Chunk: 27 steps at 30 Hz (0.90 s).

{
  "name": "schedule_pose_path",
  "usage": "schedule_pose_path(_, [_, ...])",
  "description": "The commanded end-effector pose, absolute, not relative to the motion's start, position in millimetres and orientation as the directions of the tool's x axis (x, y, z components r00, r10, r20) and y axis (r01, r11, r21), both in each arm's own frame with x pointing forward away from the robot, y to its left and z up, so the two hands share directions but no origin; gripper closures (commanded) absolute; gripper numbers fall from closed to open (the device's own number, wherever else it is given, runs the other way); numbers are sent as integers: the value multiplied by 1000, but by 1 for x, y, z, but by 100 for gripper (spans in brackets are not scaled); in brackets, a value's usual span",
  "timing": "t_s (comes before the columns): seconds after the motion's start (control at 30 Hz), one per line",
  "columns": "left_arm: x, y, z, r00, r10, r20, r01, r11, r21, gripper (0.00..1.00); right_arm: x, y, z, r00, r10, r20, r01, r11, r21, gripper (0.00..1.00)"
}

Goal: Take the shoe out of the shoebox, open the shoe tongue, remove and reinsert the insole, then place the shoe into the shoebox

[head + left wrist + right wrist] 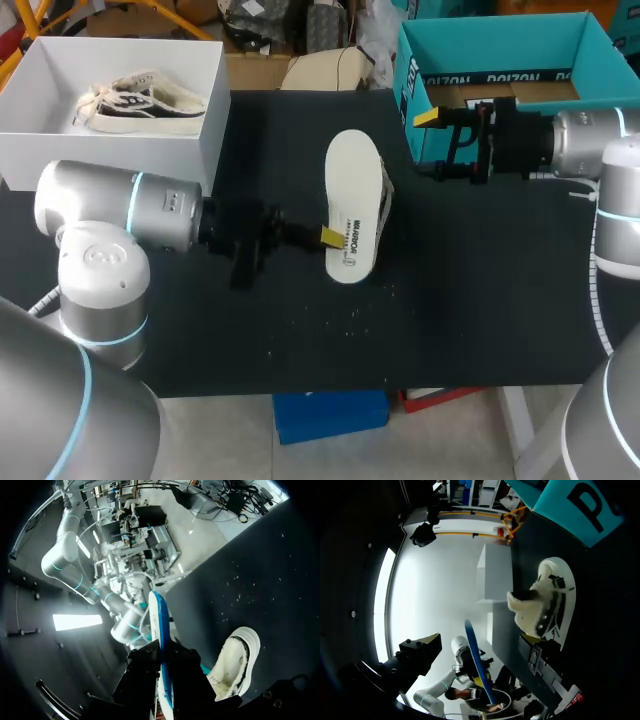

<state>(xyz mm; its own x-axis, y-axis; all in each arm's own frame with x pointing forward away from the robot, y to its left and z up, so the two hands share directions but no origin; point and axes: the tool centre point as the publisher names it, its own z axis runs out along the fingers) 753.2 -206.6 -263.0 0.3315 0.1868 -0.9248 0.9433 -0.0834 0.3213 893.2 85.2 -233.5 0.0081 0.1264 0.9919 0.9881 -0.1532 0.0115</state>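
Black worktop everywhere, and dead centre of the frame your left gripper is clamped on the insole, pale printed face turned up to the head camera. From the left wrist you see it edge-on between the fingers, with a blue edge showing. Your shoe lies on the worktop, peeking out at the insole's right edge. Your right gripper hangs spread wide with nothing in it, just beside the teal shoebox at upper right. The white box at upper left holds a second shoe.
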Motion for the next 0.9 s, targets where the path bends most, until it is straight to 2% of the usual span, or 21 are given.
schedule_pose_path(0.03, [769, -202, -264, 316, 213, -924, 949, -72, 308, 100, 893, 87, -234, 8, 127, 992, 988, -156, 12, 0])
schedule_pose_path(0.47, [827, -214, -274, 282, 238, -929, 957, -137, 256, 100, 893, 87, -234, 8, 127, 992, 988, -156, 12, 0])
schedule_pose_path(0.9, [827, -223, -271, 292, 213, -932, 953, -147, 265, 100, 893, 87, -234, 8, 127, 992, 988, -156, 12, 0])
